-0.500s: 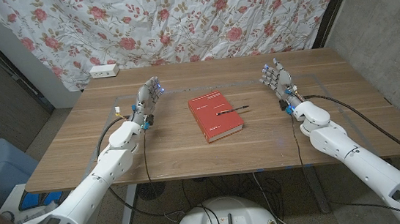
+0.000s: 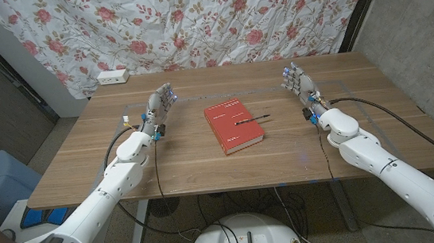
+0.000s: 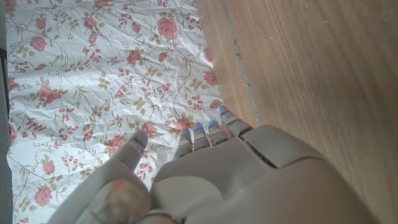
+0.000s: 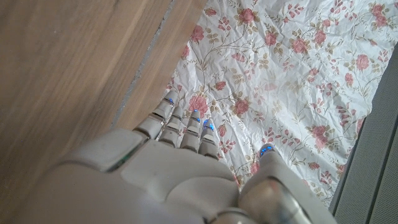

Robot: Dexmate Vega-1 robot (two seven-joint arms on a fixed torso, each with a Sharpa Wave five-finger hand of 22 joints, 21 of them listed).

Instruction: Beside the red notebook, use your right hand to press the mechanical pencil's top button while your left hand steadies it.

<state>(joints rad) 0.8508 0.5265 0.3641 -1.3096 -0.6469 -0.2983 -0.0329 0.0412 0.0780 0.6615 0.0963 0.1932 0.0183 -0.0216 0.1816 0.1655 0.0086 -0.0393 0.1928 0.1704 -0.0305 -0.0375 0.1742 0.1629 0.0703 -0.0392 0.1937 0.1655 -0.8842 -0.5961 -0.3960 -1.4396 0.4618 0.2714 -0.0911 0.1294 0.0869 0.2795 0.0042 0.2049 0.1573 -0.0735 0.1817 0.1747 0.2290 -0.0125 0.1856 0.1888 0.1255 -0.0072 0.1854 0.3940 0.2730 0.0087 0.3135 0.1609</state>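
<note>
Nearest you, at about 6 o'clock from the table's (image 2: 79, 182) centre, the front edge is lying bare between your two arms. Your left hand (image 2: 159, 105) is waiting at roughly 9 o'clock from the red notebook (image 2: 233, 125), well apart from it, fingers stretched out and spread, holding nothing. In the left wrist view that hand (image 3: 236, 177) is pointing its fingertips (image 3: 199, 132) past the table's far edge toward the floral cloth (image 3: 93, 68). Your right hand (image 2: 299, 83) is standing at about 3 o'clock from the notebook, also well apart, fingers extended and apart, gripping nothing; the right wrist view is showing the same hand (image 4: 168, 171) reaching over the wood toward the cloth.

Between the hands, the notebook is lying flat near the table's middle. The mechanical pencil (image 2: 252, 120) is resting across the notebook's 3 o'clock edge, one end on the cover and the other sticking out toward your right hand. You cannot tell which end carries the button.

Farther back, at 11 o'clock, a white power strip (image 2: 113, 76) is sitting at the table's far corner, with the floral cloth (image 2: 191, 20) hanging behind.
</note>
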